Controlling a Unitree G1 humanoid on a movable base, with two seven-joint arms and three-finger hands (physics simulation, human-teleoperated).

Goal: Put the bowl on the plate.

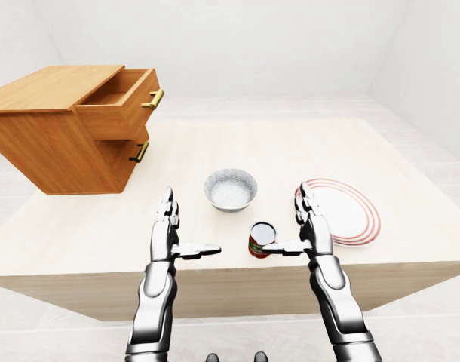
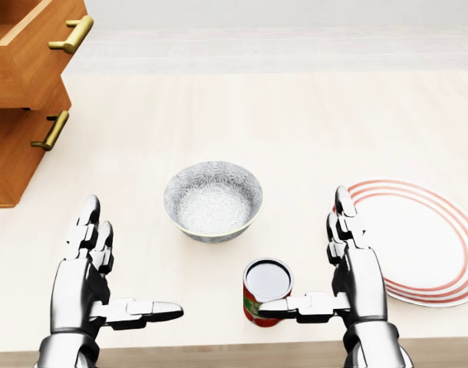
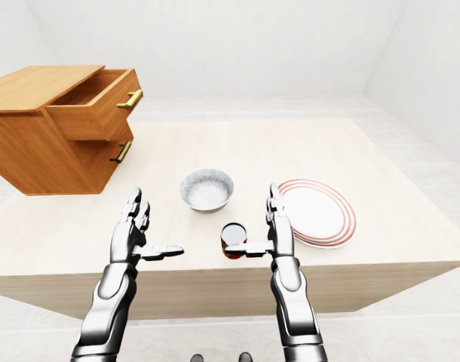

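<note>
Cabinet (image 1: 56, 128) edges are cut off at the head view's left, and the plate (image 2: 426, 245) rim runs off its right. The thumb of my right hand (image 2: 358, 270) crosses the can (image 2: 266, 285), hiding part of its label; whether they touch I cannot tell. I count one bowl (image 2: 212, 201), one plate, one can and two drawers (image 1: 121, 105), the upper pulled out. The bowl stands upright, mouth up, round with no long axis, in the middle of the table (image 2: 295, 123). It is left of the plate and apart from it, just beyond the can. My left hand (image 2: 82, 282) and my right hover with fingers spread, holding nothing.
</note>
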